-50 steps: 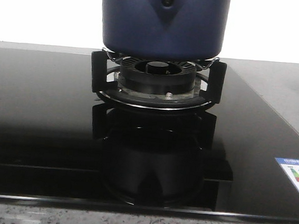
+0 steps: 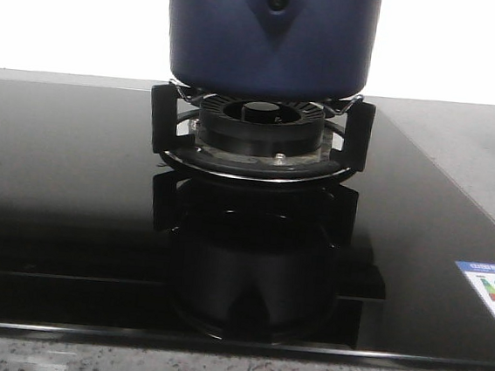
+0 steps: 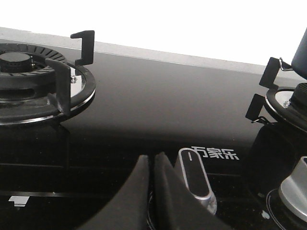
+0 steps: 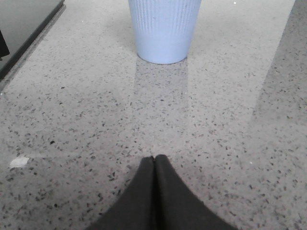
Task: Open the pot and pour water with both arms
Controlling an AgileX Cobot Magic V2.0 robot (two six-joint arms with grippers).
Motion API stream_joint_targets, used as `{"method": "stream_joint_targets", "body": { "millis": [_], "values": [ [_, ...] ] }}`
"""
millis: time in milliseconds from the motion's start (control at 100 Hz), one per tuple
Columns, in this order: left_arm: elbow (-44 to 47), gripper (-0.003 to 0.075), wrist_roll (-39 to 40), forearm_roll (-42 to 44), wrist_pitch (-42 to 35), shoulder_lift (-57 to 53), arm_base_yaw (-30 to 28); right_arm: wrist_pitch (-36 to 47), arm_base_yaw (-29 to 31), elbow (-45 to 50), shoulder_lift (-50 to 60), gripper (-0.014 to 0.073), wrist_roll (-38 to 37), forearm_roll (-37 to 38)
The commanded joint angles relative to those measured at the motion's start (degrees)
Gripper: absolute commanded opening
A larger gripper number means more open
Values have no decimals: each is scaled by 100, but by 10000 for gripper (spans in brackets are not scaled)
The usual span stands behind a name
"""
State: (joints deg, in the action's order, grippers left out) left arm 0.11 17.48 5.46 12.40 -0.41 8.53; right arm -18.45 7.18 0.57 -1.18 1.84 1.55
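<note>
The dark navy-blue pot stands on the black ribbed burner at the middle of the glass hob. Its pointed handle mount with a small hole faces the front camera, and its top is cut off by the frame. A sliver of the pot also shows at the edge of the left wrist view. Neither gripper appears in the front view. My left gripper is shut and empty, low over the hob beside a silver-rimmed knob. My right gripper is shut and empty above the speckled counter.
A pale blue ribbed cup stands on the counter ahead of the right gripper, beside the hob's edge. A second burner with upright prongs and another knob lie near the left gripper. An energy label sits on the hob.
The grey shape at the left edge of the front view has not moved. The pot and burner stand as before.
</note>
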Motion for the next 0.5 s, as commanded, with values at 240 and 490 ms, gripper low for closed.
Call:
{"method": "stream_joint_targets", "body": {
  "millis": [240,490],
  "values": [
    [237,-20,27,12,-443,48,58,414,-3,173,-105,-64,54,118],
    [237,-20,27,21,-443,48,58,1234,-3,173,-105,-64,54,118]
  ]
}}
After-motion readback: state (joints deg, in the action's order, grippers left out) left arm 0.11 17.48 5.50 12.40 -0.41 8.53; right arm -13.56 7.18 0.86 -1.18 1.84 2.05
